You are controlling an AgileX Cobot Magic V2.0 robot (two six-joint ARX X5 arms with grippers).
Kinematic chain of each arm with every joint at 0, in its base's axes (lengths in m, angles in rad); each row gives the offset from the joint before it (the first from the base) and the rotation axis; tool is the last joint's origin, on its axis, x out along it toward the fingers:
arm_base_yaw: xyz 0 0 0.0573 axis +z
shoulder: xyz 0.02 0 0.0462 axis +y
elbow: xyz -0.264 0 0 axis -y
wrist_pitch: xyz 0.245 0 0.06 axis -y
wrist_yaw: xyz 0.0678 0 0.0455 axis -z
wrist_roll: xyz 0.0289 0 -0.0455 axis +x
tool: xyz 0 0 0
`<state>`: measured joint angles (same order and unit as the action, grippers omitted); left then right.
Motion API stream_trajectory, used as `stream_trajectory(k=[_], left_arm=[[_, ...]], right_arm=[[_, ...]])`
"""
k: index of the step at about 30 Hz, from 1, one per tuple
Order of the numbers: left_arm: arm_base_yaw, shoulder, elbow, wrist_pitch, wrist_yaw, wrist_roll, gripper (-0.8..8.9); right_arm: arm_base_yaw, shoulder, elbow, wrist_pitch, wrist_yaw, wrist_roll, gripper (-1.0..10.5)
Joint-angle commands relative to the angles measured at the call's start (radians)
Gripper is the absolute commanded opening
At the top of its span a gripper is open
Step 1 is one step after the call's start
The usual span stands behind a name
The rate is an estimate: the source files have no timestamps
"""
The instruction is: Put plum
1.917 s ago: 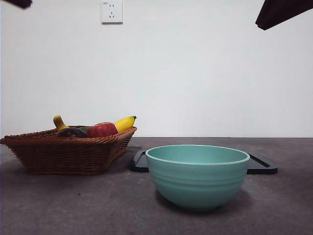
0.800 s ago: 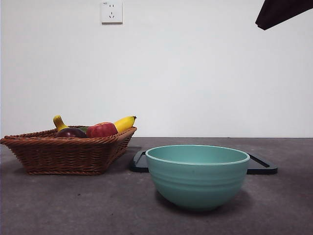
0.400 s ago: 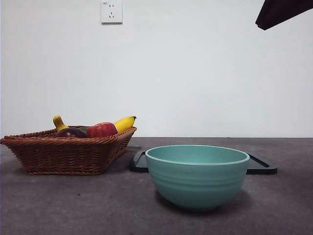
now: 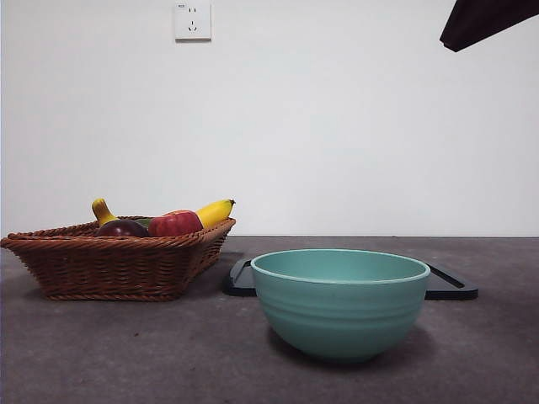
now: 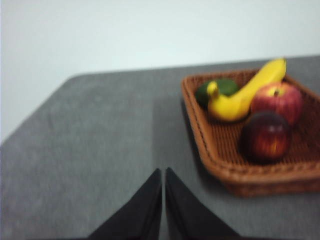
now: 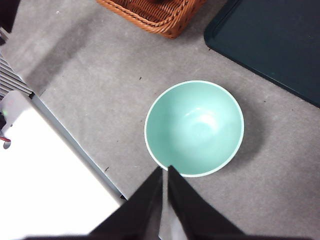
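The dark maroon plum point(image 4: 122, 227) lies in the brown wicker basket point(image 4: 76, 265) at the left of the table, beside a red apple point(image 4: 175, 223). In the left wrist view the plum point(image 5: 266, 136) lies at the basket's near side point(image 5: 260, 175). My left gripper point(image 5: 163, 172) is shut and empty, above the bare table beside the basket and apart from it. My right gripper point(image 6: 165, 170) is shut and empty, high above the near rim of the teal bowl point(image 6: 195, 127). In the front view only a black arm tip point(image 4: 484, 21) shows, at the top right corner.
The basket also holds a yellow banana point(image 4: 215, 211) and a green fruit point(image 5: 217, 89). The teal bowl point(image 4: 340, 303) stands at the front centre. A flat black tray point(image 4: 450, 284) lies behind it.
The black tip at the top left corner of the front view, there two seconds ago, has gone out of view. The fruit, basket and bowl have not moved.
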<state>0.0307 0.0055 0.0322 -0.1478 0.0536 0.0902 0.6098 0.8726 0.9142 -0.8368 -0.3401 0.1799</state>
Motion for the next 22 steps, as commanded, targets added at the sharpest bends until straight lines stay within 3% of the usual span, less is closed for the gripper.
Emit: stream_trajectory(k=[1,22], left_arm=[[0.003,-0.003,-0.021,-0.044,-0.003,-0.006,0.11],[0.003,-0.003,-0.021,-0.04,-0.003,-0.005,0.11]], right_arm=[[0.01,0.008,0.015,0.006,0.0,-0.008,0.1],[0.01,0.008,0.015,0.006,0.0,-0.008,0.1]])
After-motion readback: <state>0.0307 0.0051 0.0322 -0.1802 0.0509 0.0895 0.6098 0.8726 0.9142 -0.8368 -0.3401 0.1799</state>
